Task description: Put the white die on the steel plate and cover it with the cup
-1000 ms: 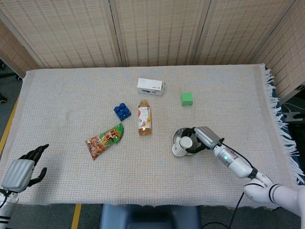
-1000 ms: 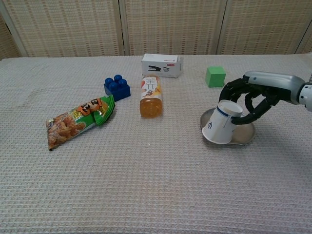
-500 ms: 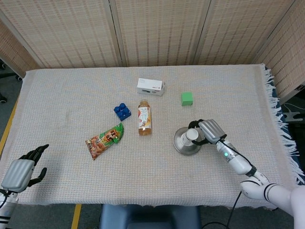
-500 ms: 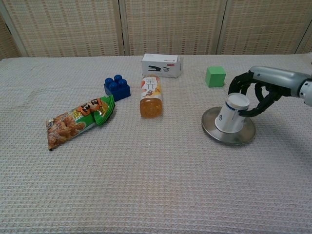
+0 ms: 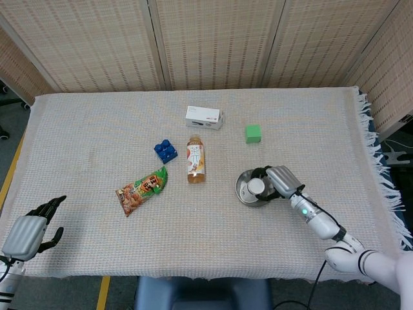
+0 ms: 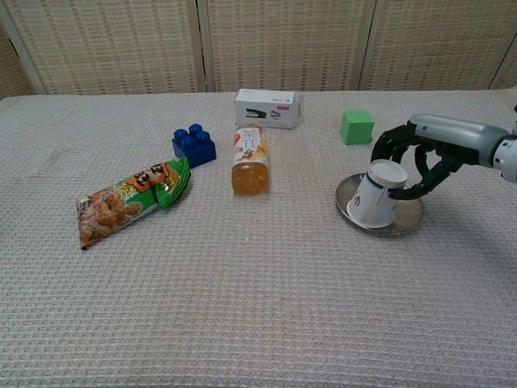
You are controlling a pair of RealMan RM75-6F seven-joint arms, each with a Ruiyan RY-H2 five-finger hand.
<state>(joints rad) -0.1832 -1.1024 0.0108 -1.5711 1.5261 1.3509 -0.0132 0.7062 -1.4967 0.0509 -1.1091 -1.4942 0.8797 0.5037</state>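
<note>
White paper cup [image 6: 375, 196], upside down and tilted rightward, lay gripped in the right hand [image 6: 416, 160] over the steel plate [image 6: 406, 223]. Its rim was not yet flat. The die was hidden, presumably beneath it. Far off, the left hand [image 5: 31, 227] rested idle, fingers apart.

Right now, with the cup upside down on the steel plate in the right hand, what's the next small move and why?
Probably tip the cup upright so its mouth sits flat. In the chest view it leans right, its rim near the steel plate's left edge, with the right hand gripping its base. The white die isn't visible, so I can't tell whether it's underneath.
</note>
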